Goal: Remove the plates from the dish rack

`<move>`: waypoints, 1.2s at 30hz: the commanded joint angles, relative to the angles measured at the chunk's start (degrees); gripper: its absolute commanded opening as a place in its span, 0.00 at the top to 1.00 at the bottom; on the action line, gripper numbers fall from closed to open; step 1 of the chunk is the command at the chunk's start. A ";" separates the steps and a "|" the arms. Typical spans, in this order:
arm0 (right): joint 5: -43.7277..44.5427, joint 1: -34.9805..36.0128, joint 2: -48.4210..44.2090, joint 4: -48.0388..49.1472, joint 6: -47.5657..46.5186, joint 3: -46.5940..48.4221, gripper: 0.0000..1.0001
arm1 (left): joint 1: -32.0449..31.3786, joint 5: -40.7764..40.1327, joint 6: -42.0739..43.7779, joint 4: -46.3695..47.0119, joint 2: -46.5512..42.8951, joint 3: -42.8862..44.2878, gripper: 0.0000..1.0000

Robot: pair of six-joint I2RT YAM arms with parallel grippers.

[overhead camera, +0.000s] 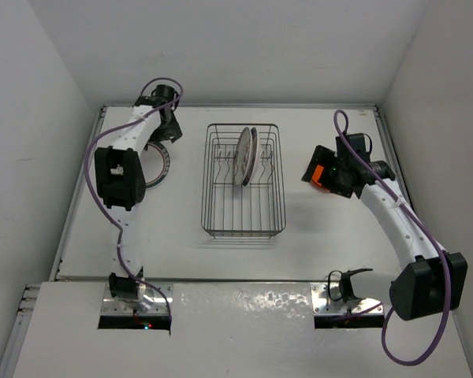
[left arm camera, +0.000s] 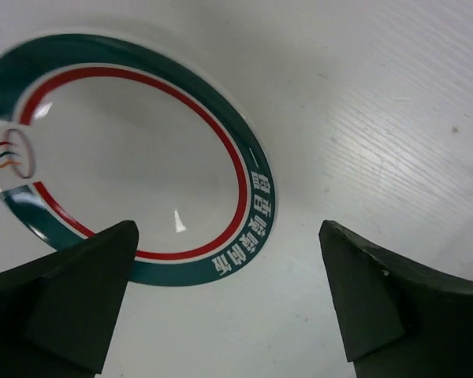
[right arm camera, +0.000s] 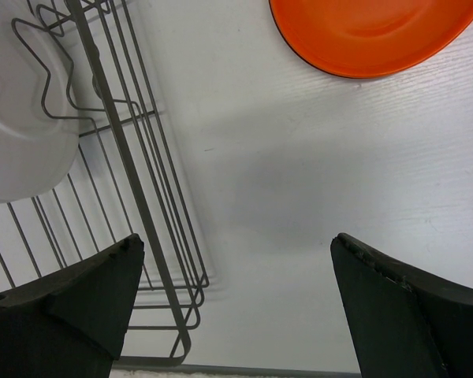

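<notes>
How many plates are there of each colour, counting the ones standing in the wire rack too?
Pale round plates upright in the dark wire dish rack: 2
White round plate with a green-and-red rim, lying flat outside the rack: 1
Orange round plate, lying flat outside the rack: 1
Total: 4

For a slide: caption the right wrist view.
Open right gripper above the table, between the dish rack holding a white plate and an orange plate outside it.
</notes>
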 commanded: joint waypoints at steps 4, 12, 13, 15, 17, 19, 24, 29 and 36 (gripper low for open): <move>0.59 0.30 -0.80 0.33 -1.03 1.53 0.01 | -1.44 15.16 -0.61 1.00 -11.23 7.44 0.00; 5.07 0.22 0.78 -3.36 -2.62 3.02 0.01 | -15.59 28.66 -6.58 8.21 -20.11 7.36 0.01; 5.34 0.22 0.61 -3.28 -2.53 2.85 0.01 | -18.12 28.31 -7.19 8.65 -20.72 7.27 0.02; 5.51 0.30 0.17 -3.27 -2.35 2.76 0.01 | -20.25 28.75 -8.17 9.53 -20.99 6.83 0.08; 5.43 0.22 -0.36 -3.19 -2.09 2.50 0.01 | -23.50 28.84 -7.21 9.88 -20.47 6.83 0.13; 5.25 0.22 -0.89 -3.27 -2.18 2.41 0.01 | -26.05 27.35 -6.41 7.79 -19.24 6.74 0.22; 4.81 0.22 -2.38 -3.27 -2.79 1.97 0.01 | -26.94 27.18 -5.79 9.79 -19.85 0.16 0.44; 4.64 0.22 -3.35 -3.80 -3.32 1.36 0.01 | -26.94 26.03 -3.78 9.09 -19.59 -0.99 0.50; 4.72 0.22 -3.70 -4.94 -3.76 1.88 0.01 | -26.85 28.66 -2.19 12.26 -16.70 -4.16 0.55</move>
